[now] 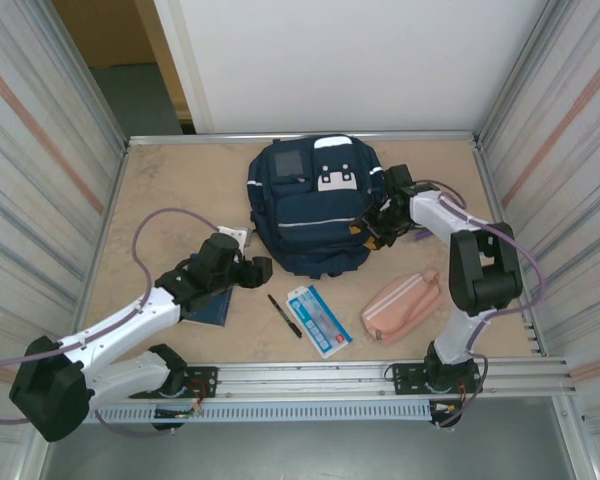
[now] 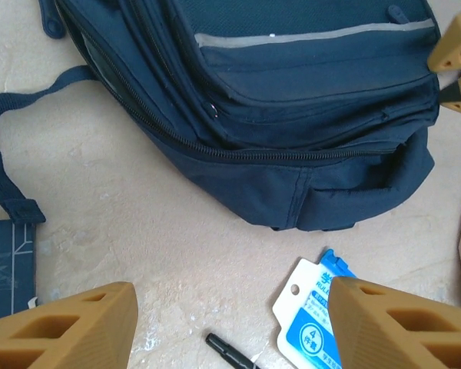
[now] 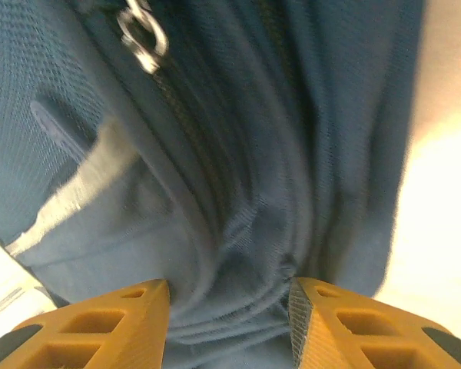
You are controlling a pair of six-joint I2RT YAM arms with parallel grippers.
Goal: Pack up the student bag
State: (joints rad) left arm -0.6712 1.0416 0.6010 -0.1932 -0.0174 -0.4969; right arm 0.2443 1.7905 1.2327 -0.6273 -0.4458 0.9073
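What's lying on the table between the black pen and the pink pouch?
A blue-and-white packet, seen in the top view, between pen and pouch.

The right end effector at six o'clock pinches a bunched fold of the student bag. A metal zipper pull hangs at eleven o'clock.

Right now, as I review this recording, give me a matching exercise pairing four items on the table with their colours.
Things:
1. student bag
2. pouch
3. pen
4. card packet

Colours:
A. black
B. pink
C. navy
D. blue and white

Pairs: 1-C, 2-B, 3-A, 4-D
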